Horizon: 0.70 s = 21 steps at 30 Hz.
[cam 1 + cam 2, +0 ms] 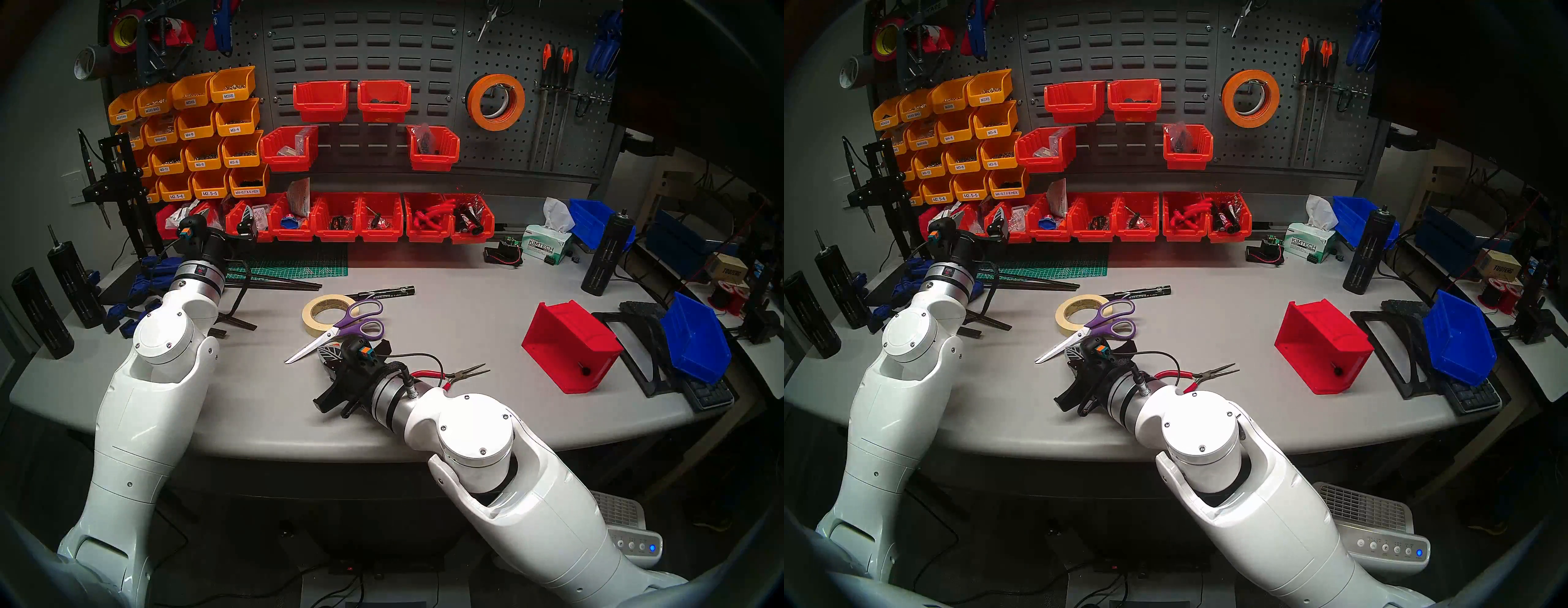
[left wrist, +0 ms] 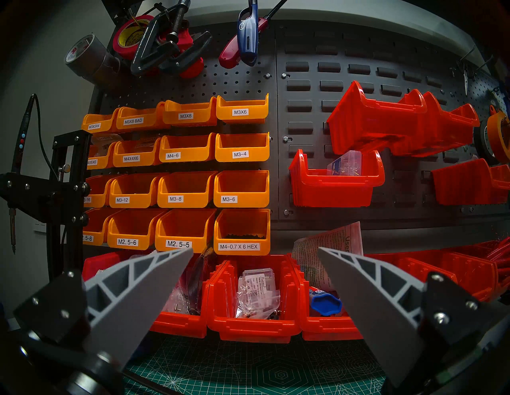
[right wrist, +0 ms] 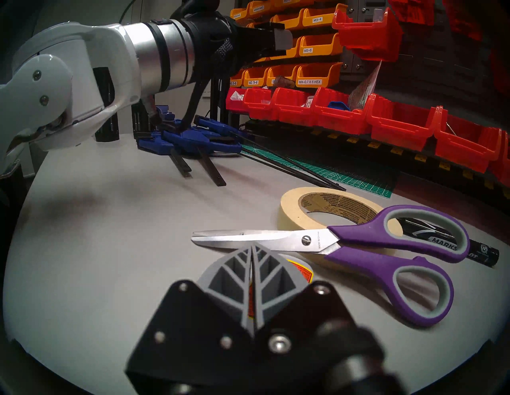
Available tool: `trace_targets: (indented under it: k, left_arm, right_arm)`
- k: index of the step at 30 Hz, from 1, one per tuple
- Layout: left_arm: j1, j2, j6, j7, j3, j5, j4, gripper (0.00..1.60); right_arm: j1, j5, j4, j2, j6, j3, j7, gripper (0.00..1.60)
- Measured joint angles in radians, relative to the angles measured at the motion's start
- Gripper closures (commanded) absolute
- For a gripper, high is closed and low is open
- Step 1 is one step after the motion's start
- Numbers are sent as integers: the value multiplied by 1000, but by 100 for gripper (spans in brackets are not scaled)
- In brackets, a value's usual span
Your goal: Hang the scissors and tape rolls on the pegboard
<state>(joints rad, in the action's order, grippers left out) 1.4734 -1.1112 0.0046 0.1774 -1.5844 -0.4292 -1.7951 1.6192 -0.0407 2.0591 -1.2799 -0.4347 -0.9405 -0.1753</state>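
Note:
The purple-handled scissors (image 1: 339,331) (image 3: 358,242) lie mid-table, shut, resting across the cream tape roll (image 1: 326,314) (image 3: 292,209). My right gripper (image 1: 323,354) (image 3: 251,248) is shut, low over the table just on the near side of the blades. A small red-and-yellow labelled thing (image 3: 302,271) lies mostly hidden under its fingertips. The orange tape roll (image 1: 496,102) (image 1: 1250,97) hangs on a hook of the pegboard (image 1: 551,148), with a dark roll (image 2: 481,140) behind it. My left gripper (image 1: 246,227) (image 2: 254,249) is open and empty, facing the bins at the back left.
Red-handled pliers (image 1: 449,375) lie right beside my right wrist. A black marker (image 1: 382,293) sits behind the scissors. A tipped red bin (image 1: 568,344) and a blue bin (image 1: 695,339) stand to the right, blue clamps (image 1: 144,288) to the left, and red bins (image 1: 339,216) along the back.

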Motion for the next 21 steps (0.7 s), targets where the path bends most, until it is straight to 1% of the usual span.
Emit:
trace_targets:
  k: [4, 11, 15, 21]
  left_arm:
    - [0, 0, 0, 0, 0, 0, 0, 0]
    - [0, 0, 0, 0, 0, 0, 0, 0]
    - [0, 0, 0, 0, 0, 0, 0, 0]
    - [0, 0, 0, 0, 0, 0, 0, 0]
  right_arm:
    - [9, 36, -2, 8, 31, 5, 32, 160]
    - [8, 80, -3, 20, 43, 11, 66, 160]
    - [1, 109, -2, 26, 33, 22, 80, 160]
    - [-17, 155, -4, 28, -2, 38, 105, 160]
